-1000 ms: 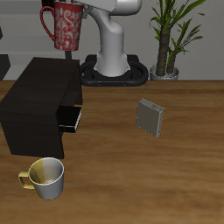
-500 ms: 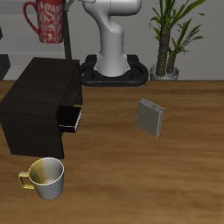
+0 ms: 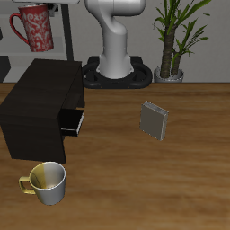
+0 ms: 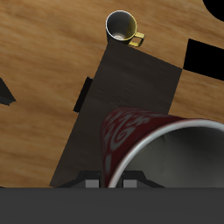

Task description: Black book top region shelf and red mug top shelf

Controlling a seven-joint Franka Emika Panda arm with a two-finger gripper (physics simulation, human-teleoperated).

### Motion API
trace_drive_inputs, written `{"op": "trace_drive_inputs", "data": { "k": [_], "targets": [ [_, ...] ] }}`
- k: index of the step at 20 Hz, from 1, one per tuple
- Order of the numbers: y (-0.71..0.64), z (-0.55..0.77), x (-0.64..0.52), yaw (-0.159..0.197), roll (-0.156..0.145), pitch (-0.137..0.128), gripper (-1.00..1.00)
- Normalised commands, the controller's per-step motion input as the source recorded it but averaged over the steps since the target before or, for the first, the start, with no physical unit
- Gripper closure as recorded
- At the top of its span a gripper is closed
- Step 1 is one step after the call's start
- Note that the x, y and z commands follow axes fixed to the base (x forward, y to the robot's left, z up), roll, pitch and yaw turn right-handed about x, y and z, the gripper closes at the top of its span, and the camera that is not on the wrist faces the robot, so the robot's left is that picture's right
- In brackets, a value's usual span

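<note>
Mug time: the red mug hangs high in the air, clamped in the jaws of the gripper, which bite on its rim. Since a second ago the mug has slid sideways, away from the robot's body, and its handle still sticks out to the side. It is now over the back part of the shelf, well above the flat top.

Seen from the wrist, the shelf top lies straight below the jaws, with the mug in between. That looks good: the mug likely just needs to go down now.

The black book lies inside the shelf, its end sticking out of the open side. The yellow-and-cream mug and the thin grey book sit on the table, far from the jaws.
</note>
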Motion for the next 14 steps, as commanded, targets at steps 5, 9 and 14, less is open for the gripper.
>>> {"op": "trace_drive_inputs", "data": {
  "k": [5,9,14],
  "targets": [
    [-0.24,-0.44,0.08,-0.023,-0.006,0.042,1.0],
    [-0.07,-0.26,0.02,-0.004,0.066,0.025,1.0],
    [0.05,-0.24,0.08,-0.017,0.046,0.023,1.0]
  ]
}}
